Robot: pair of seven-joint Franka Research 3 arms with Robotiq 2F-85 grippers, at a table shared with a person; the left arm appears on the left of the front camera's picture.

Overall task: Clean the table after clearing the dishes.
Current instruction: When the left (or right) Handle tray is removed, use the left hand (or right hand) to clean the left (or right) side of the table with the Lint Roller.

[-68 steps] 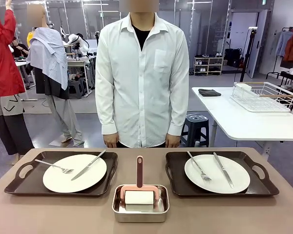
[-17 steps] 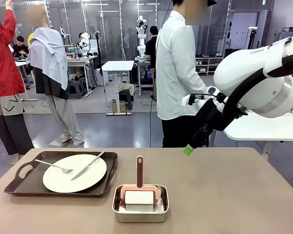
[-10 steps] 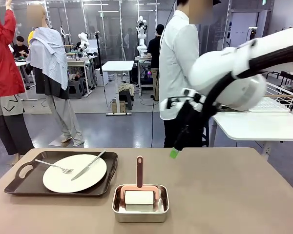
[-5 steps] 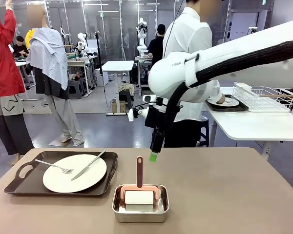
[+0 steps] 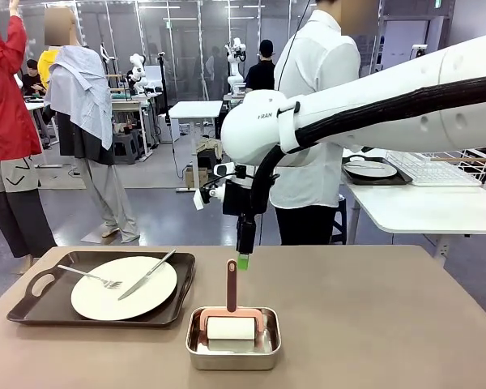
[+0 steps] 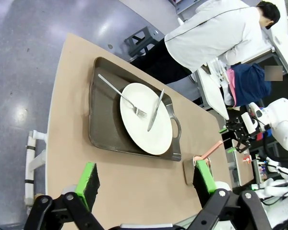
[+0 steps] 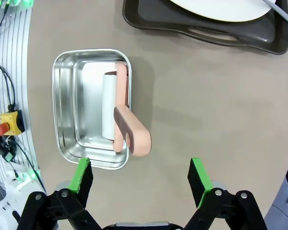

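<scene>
On the brownish table (image 5: 373, 324) a white plate (image 5: 123, 288) with fork and knife lies on a dark brown tray (image 5: 32, 304) at the left. A second plate on a tray (image 5: 370, 170) rests on the white side table, where a person (image 5: 316, 121) stands. My right gripper (image 5: 243, 258) hangs open just above the upright pink handle (image 5: 232, 284) of a white roller. In the right wrist view the open gripper (image 7: 139, 177) has that handle (image 7: 132, 132) between its fingers' lines, not touching. From high up, the open left gripper (image 6: 146, 177) looks down on the plate (image 6: 146, 117).
The roller lies in a small steel tray (image 5: 232, 339) at the table's near middle, seen from above as the steel tray (image 7: 67, 110). A white side table (image 5: 421, 207) with a wire rack (image 5: 437, 166) stands at the far right. The table's right half is bare.
The person took the right-hand tray with its plate over to the white side table. My right arm swung in from the right, leftward and down, to above the roller's handle.
</scene>
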